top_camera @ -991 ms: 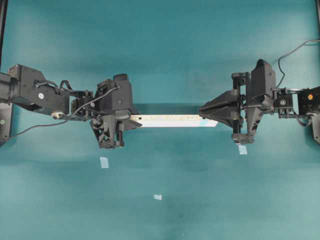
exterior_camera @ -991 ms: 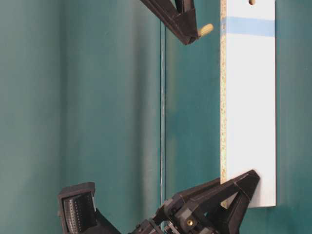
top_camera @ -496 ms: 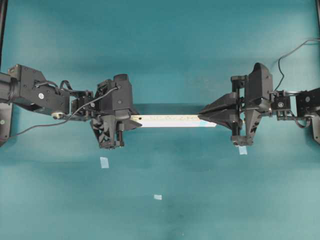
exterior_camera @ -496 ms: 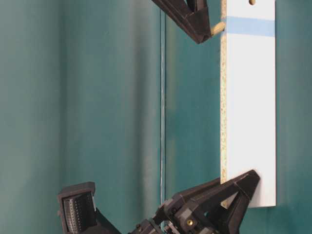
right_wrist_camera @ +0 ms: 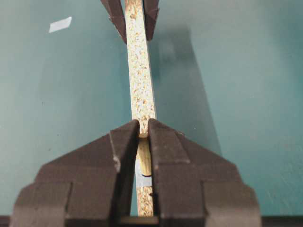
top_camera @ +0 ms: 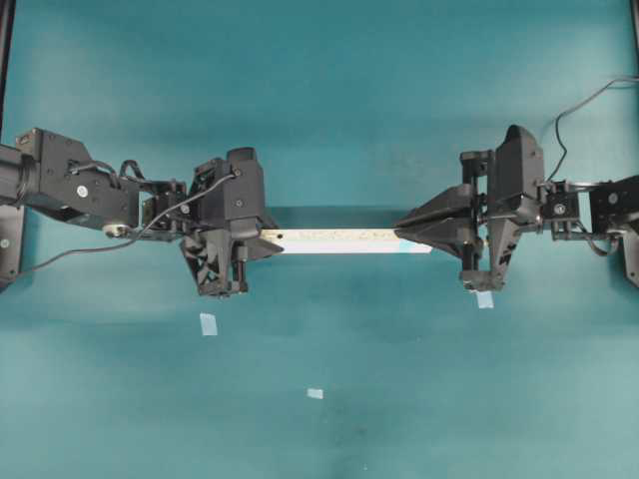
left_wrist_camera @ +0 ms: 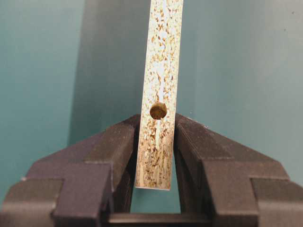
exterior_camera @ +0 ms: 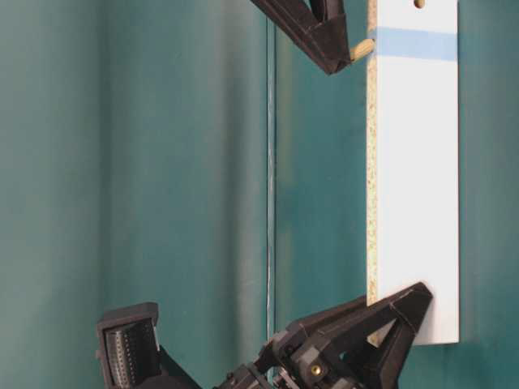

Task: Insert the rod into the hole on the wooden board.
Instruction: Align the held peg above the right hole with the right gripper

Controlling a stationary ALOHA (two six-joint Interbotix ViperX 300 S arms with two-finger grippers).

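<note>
The wooden board [top_camera: 339,239] stands on edge on the teal table. My left gripper [top_camera: 268,242] is shut on its left end, jaws pressed against both faces [left_wrist_camera: 157,122]; an unmarked hole [left_wrist_camera: 158,110] shows in the speckled edge there. My right gripper [top_camera: 401,232] is shut on the rod [right_wrist_camera: 144,156]. In the table-level view the rod [exterior_camera: 362,49] points at the board's speckled edge, and its tip touches it at the light blue mark [exterior_camera: 413,43]. The hole there is covered by the rod. I cannot tell how far in the tip sits.
Three small pale blue tape squares lie on the table: one [top_camera: 208,323] below the left gripper, one [top_camera: 315,393] near the front middle, one [top_camera: 484,298] under the right gripper. A grey cable [top_camera: 589,100] loops at the back right.
My right gripper has moved the rod the last short way to the board, until its tip met the speckled edge at the blue mark. The left gripper and board have stayed still.
</note>
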